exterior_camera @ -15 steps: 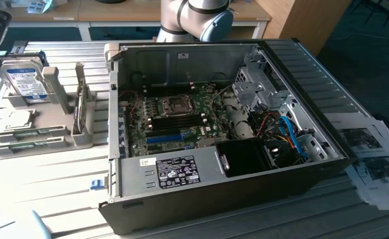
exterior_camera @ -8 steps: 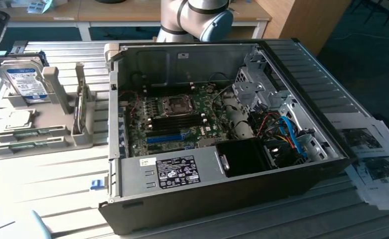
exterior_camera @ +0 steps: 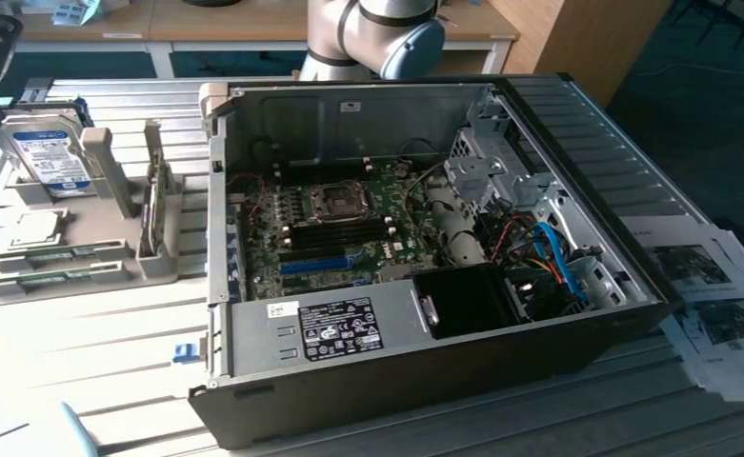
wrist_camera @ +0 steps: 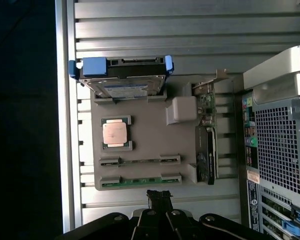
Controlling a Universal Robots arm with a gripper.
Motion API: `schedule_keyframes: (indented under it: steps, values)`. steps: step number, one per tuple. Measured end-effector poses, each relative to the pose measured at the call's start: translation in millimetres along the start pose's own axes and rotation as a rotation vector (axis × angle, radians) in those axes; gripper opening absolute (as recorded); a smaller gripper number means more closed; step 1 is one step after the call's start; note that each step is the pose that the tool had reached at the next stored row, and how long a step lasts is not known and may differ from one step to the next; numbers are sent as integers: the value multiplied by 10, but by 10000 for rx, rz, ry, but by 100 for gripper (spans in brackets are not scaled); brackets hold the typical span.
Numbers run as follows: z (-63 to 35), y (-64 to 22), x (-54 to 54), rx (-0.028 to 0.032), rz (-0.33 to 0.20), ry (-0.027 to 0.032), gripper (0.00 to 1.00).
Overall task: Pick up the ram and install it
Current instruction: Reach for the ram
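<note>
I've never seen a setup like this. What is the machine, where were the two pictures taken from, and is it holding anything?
The machine is a robot arm with a gripper, a small clamp, at its end. One picture comes from a camera standing off the arm. It shows an open computer case on a slatted table. The other comes from a camera on the arm's wrist, looking past the gripper at a grey tray of parts. In the tray sit a hard drive, a processor chip, an upright card and the ram, two thin green sticks lying flat. The gripper is shut and holds nothing. The ram is the part nearest to it.
</note>
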State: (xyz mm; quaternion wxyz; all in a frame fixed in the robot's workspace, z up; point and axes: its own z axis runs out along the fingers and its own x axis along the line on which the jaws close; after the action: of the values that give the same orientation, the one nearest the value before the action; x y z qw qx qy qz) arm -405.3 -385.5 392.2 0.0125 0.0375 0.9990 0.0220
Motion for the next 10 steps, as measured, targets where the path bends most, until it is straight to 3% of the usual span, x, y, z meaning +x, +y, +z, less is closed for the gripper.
schedule_keyframes:
  steps: [10]
  values:
    - [10, 139, 21, 0, 0, 0, 10]
